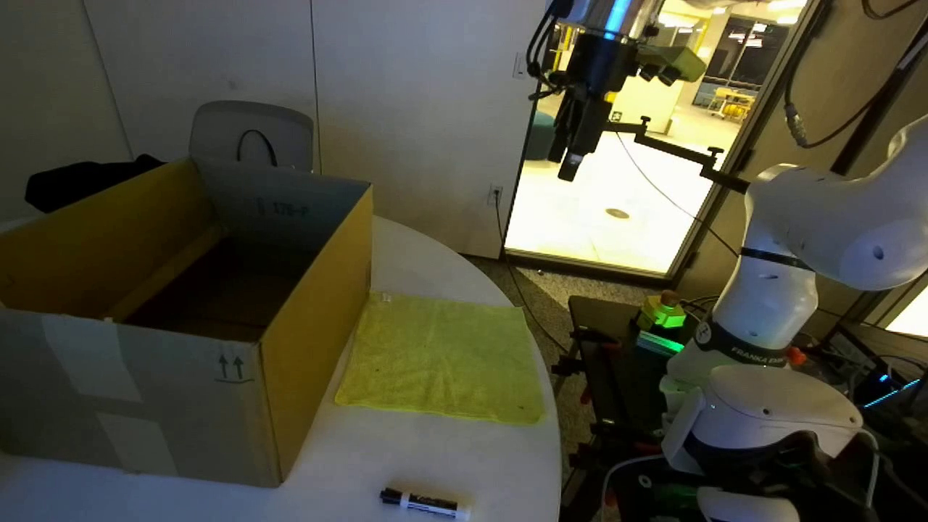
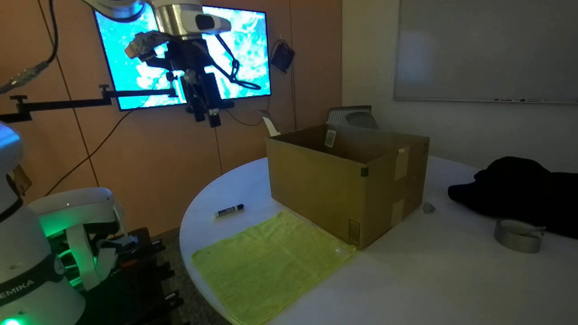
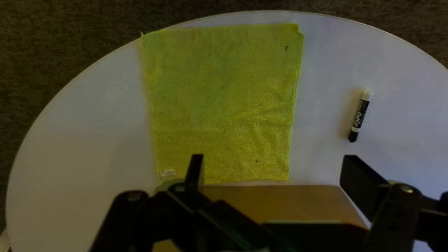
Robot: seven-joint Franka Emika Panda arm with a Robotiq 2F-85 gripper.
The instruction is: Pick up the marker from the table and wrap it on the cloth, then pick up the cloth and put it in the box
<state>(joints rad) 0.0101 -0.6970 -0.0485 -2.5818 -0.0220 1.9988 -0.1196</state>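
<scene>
Pincer state: wide. In the wrist view the two dark fingers (image 3: 360, 182) of my black pincer (image 3: 273, 159) stand well apart. In both exterior views I hang tips-down, well above a round, plain-white-topped table (image 3: 80, 140).

Dial for the wrist view: centred on a thin, soft, yellow-green square cloth (image 3: 220, 94), 12 o'clock at the top of that view.

Marker: a slim, pen-shaped, black-and-white marker (image 3: 360, 113) lies on the table at 3 o'clock, apart from the cloth. Black capped end points between 6 and 7 o'clock, white end between 12 and 1.

Cloth: spread flat on the table, faint creases. Small white tag (image 3: 167, 172) at 7 o'clock; 10 o'clock corner reaches the table's rim.

Box: a large brown cardboard box (image 1: 319, 333), top uncovered, shows at 5 o'clock, partly hidden by my fingers. The cloth lies just beside its base; contact along the whole edge I cannot tell. Two printed upward arrows (image 1: 232, 367) on one wall.

Dial centred on the box, exterior views: a crumpled, soft black heap (image 2: 519, 194) at 3 o'clock; a squat, grey, ring-shaped roll (image 2: 517, 239) between 3 and 4, near the heap. In an exterior view, a round-backed grey chair (image 1: 250, 119) between 12 and 1.
</scene>
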